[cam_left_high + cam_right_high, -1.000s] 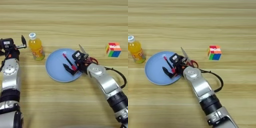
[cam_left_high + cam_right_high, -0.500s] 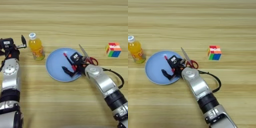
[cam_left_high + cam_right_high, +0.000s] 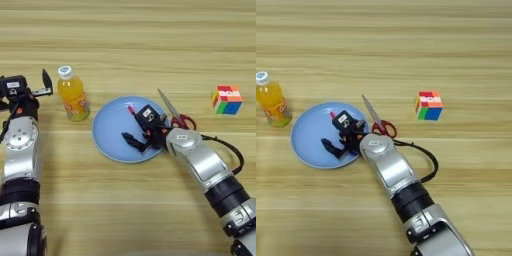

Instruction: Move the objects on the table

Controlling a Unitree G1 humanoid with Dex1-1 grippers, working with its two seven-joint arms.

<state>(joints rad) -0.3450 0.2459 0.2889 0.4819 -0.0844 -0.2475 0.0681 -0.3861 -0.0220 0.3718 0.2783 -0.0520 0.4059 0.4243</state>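
Observation:
My right gripper (image 3: 136, 141) is low over the light-blue plate (image 3: 111, 142), right of its middle. The red end of the slim pen (image 3: 131, 109) pokes out above the gripper on the plate, and the rest of it is hidden under the hand. Red-handled scissors (image 3: 176, 116) lie just off the plate's right rim, behind my right wrist. A small orange-juice bottle (image 3: 72, 95) stands upright left of the plate. The multicoloured puzzle cube (image 3: 227, 99) sits far right on the table (image 3: 130, 45). My left gripper (image 3: 44, 86) is parked open at the left edge, beside the bottle.
My right forearm and its black cable (image 3: 235, 155) stretch from the plate to the lower right corner. My left arm (image 3: 20, 165) runs down the left edge. Bare wood lies behind the objects and along the front.
My right arm has swung a little left and down over the plate. The pen's red end has stayed in place. The left arm, bottle, scissors and cube have not moved.

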